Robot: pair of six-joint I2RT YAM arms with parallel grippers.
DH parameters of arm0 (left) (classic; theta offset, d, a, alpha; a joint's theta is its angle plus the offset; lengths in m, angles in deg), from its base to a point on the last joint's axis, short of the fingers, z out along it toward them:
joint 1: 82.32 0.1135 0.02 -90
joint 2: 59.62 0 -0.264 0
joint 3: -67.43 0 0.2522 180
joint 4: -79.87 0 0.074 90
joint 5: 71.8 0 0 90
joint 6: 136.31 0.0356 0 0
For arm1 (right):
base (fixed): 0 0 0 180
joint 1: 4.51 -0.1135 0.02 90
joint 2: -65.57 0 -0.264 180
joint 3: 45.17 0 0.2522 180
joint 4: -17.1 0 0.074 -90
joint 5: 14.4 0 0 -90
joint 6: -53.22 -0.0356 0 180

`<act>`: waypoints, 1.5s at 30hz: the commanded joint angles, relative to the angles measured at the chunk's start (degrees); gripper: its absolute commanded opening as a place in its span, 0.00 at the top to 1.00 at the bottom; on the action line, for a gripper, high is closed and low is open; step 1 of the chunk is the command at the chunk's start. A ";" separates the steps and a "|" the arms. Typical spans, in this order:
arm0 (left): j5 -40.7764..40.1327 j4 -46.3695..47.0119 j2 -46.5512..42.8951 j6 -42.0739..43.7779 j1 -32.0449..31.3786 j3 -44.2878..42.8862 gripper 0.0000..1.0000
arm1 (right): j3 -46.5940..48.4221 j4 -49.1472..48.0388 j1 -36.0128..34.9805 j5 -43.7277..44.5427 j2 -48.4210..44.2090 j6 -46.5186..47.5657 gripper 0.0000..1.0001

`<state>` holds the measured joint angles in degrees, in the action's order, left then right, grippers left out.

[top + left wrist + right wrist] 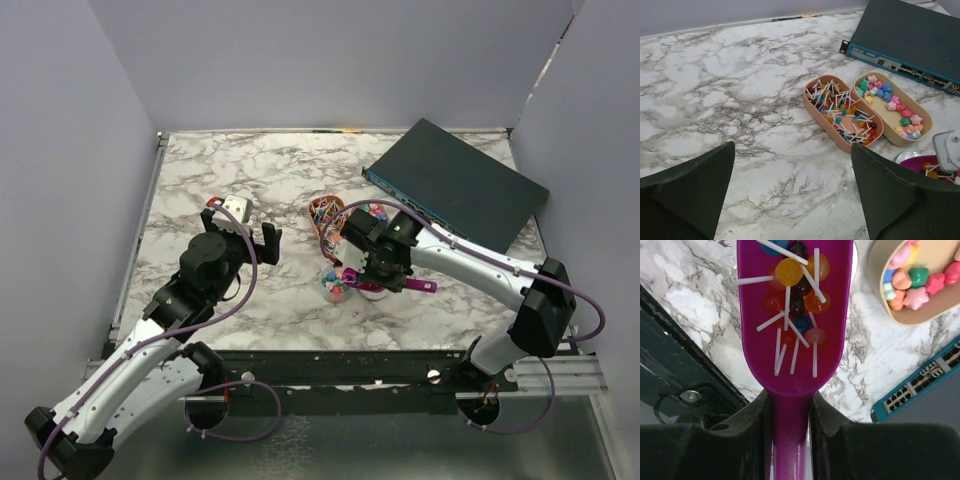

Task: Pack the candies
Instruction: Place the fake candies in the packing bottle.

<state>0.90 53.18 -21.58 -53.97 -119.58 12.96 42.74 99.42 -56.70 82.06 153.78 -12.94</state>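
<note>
The candies [890, 102] are small chunky pastel sweets in a beige oval tray [923, 111], also seen in the right wrist view [912, 287]. Beside it a pink oval tray [816, 112] holds small lollipops [845, 112] with white sticks. My right gripper [790, 410] is shut on the handle of a purple scoop [795, 355], which carries several lollipops [795, 295] above the table, near the trays [350, 215]. My left gripper [792, 200] is open and empty over bare marble, left of the trays.
A dark network switch [455, 185] lies at the back right, just behind the trays. A small heap of colourful sweets [335, 284] sits by the scoop [424, 286]. Bare marble lies beyond my left gripper [243, 243]. Grey walls enclose the marble table [250, 170].
</note>
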 commanded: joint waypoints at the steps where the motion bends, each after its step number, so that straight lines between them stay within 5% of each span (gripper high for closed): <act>1: -1.78 -0.55 -0.78 -0.57 -0.20 0.53 0.01 | 3.85 3.71 -0.90 5.47 1.93 -0.07 0.99; 27: -3.25 -1.30 -2.87 -1.54 -0.23 0.19 0.01 | 11.63 11.69 -9.47 23.24 10.32 -1.30 0.99; 37: -4.38 -1.53 -2.87 -1.77 -0.25 0.20 0.01 | 10.87 10.42 -13.35 30.42 8.40 -1.78 0.99; 45: -3.54 -1.55 -2.28 -1.85 -0.27 0.11 0.01 | 7.82 4.55 -13.46 28.06 2.23 -2.16 0.99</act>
<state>-2.01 52.81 -23.98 -55.46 -119.58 12.96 52.55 107.55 -69.81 109.68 161.43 -14.71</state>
